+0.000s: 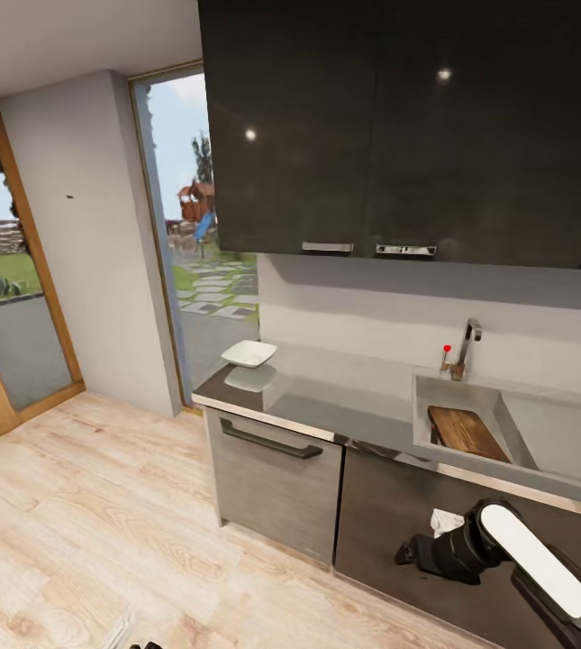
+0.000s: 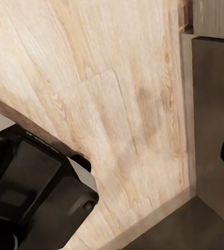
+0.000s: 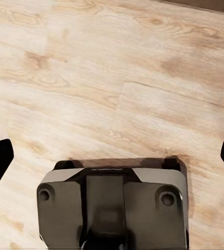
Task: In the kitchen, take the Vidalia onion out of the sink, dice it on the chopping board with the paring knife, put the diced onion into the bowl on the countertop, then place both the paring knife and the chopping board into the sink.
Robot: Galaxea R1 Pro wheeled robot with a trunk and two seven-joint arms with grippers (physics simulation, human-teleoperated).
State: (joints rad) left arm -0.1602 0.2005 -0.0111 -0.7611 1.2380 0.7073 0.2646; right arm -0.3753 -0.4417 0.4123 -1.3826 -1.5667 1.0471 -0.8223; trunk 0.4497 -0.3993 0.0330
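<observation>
The glossy grey countertop (image 1: 344,397) runs along the wall ahead. A shallow white bowl (image 1: 249,353) stands at its left end. To the right is the steel sink (image 1: 542,433) with a chrome tap (image 1: 467,346) and a red knob (image 1: 447,348). The dark brown chopping board (image 1: 467,433) leans inside the sink's left half. The Vidalia onion and the paring knife are out of view. My right gripper (image 1: 409,552) hangs low in front of the cabinet, open (image 3: 112,156) over the floor. My left gripper (image 2: 112,156) is open above the floor beside a cabinet corner.
Dark wall cabinets (image 1: 398,126) hang over the counter. Grey cabinet fronts with a dark bar handle (image 1: 270,440) stand below it. Light wooden floor (image 1: 83,523) spreads to the left, towards glass doors (image 1: 11,306). My dark base (image 3: 112,208) shows under the grippers.
</observation>
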